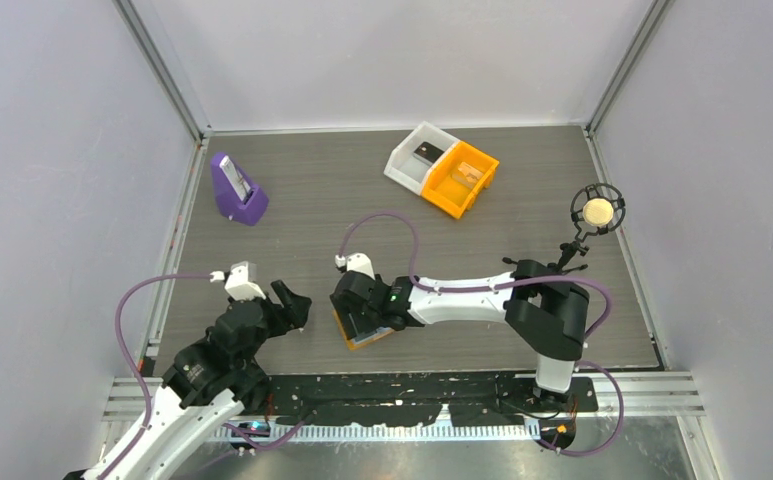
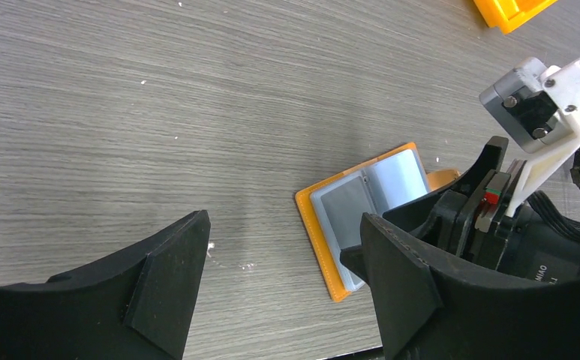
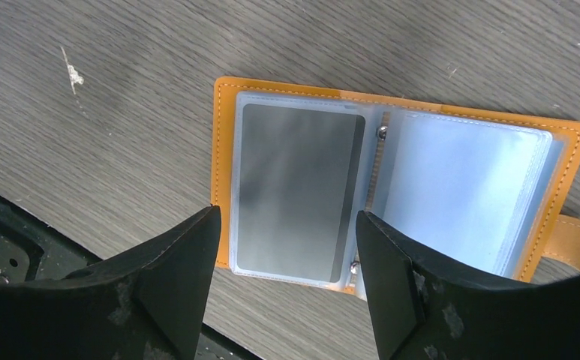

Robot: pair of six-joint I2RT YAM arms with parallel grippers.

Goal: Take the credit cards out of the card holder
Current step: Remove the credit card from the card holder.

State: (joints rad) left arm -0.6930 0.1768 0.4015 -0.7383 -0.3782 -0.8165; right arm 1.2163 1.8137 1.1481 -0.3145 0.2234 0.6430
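The orange card holder (image 3: 223, 135) lies open like a book on the table near its front edge. It also shows in the top view (image 1: 366, 338) and the left wrist view (image 2: 315, 225). A grey card (image 3: 294, 195) sits in its left clear sleeve; the right sleeves (image 3: 459, 195) look light blue. My right gripper (image 3: 286, 217) is open and hovers just above the holder, its fingers on either side of the grey card's near end (image 1: 357, 312). My left gripper (image 2: 283, 219) is open and empty, well above bare table just left of the holder (image 1: 297, 305).
A white bin (image 1: 402, 165) holding a dark flat item and an orange bin (image 1: 460, 180) stand side by side at the back. A purple stand (image 1: 237, 192) holds a flat item at the back left. A round device on a black mount (image 1: 596, 210) is at the right.
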